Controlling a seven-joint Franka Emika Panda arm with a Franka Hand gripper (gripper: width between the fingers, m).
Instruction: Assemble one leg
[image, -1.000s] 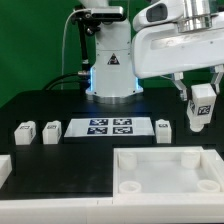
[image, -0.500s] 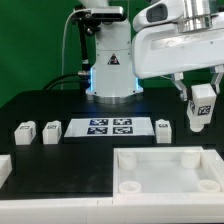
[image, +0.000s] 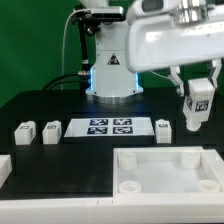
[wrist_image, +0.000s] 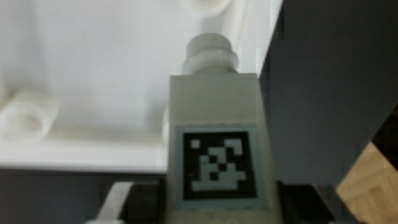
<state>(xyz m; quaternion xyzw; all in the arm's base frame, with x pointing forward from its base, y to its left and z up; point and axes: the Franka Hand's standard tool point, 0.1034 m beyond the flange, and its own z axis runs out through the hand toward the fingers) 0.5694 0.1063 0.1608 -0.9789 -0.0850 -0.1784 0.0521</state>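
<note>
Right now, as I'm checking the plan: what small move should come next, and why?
Probably carry the leg over a corner socket and lower it. The gripper holds it in the air, peg end down, by the panel edge.

The leg (image: 197, 107) (wrist_image: 217, 140), a stubby white block with a black-and-white tag on its face, hangs roughly upright in mid-air at the exterior view's right, a round peg on its lower end.

Arm raised at exterior view's right; hand (image: 198, 92) pointing down, clamped on leg (image: 197, 110).
</note>
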